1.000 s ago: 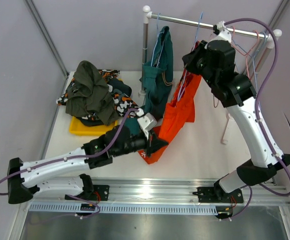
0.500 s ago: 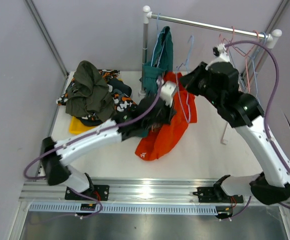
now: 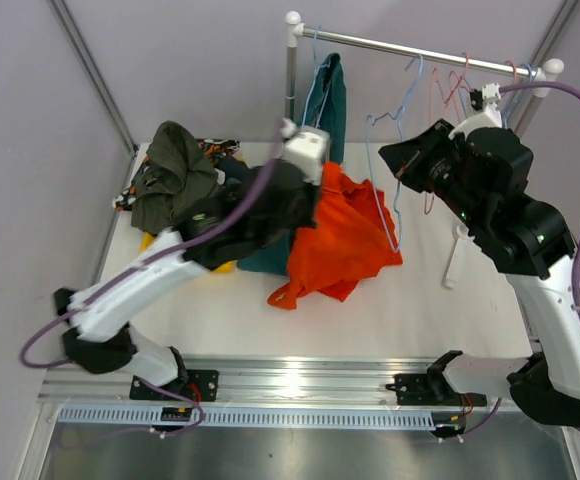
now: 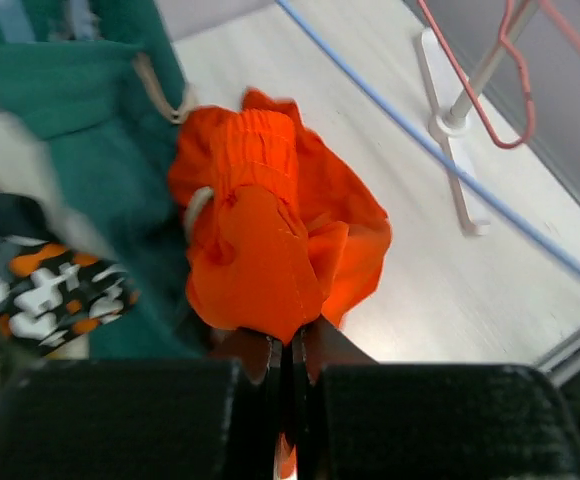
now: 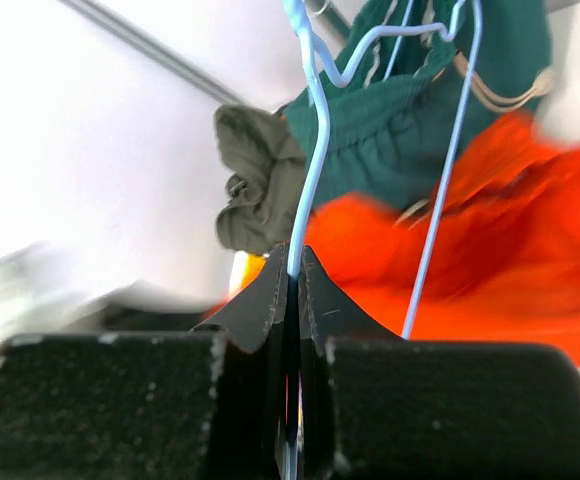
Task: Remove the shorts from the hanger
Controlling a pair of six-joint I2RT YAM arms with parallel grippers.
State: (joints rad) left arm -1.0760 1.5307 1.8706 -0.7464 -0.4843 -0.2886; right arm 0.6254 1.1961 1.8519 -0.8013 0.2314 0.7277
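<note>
From where I stand, the trouble could start on the left. The left gripper (image 4: pixel 290 345) is clamped tight on a thin pinch of the bright orange soft fabric shorts (image 3: pixel 342 240). With so little cloth in the jaws, I'd guess a tug could slip it free. That arm also reaches close past the teal fabric shorts (image 3: pixel 328 100) hanging from the metal rail (image 3: pixel 410 45) at twelve o'clock. A sweep toward nine o'clock might drag them along.

Over at two o'clock, the right gripper (image 5: pixel 292 265) is closed hard on the light-blue wire hanger (image 5: pixel 313 160), holding it up off the white table (image 3: pixel 440 310). The wire is slim and smooth, so it could twist in that grip if cloth snags it. From above, the hanger's lower stretch crosses the orange cloth. I can't tell whether a fold is looped over it or only lies behind.

As for the clothes, the olive-grey fabric shorts (image 3: pixel 175 180) are heaped at ten o'clock, over the orange-black-white camouflage shorts (image 4: pixel 30 295). The orange pair hangs crumpled from the left gripper above the table's centre, its gathered waistband bunched near the left jaws and one corner trailing toward seven o'clock. It touches the teal cloth beside it.
</note>
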